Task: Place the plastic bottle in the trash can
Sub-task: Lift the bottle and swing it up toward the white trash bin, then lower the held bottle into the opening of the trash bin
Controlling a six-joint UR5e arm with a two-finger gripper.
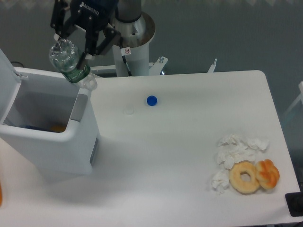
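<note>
The clear plastic bottle (pixel 68 61) with a dark green label band hangs tilted in my gripper (pixel 71 45), above the back right rim of the trash can. The gripper is shut on the bottle's upper part, with dark fingers (pixel 90 47) on either side. The trash can (pixel 47 142) is a large white boxy bin at the left of the table, with a grey side handle (pixel 79 108) and its white lid (pixel 5 80) swung open to the left. Something orange and something blue lie inside it.
A small blue cap (pixel 151 100) lies on the white table (pixel 165 165) right of the bin. Crumpled white tissues (pixel 234 151), a doughnut (pixel 245 177) and an orange pastry (pixel 268 174) sit at the front right. The robot's base column (pixel 135 42) stands behind the table.
</note>
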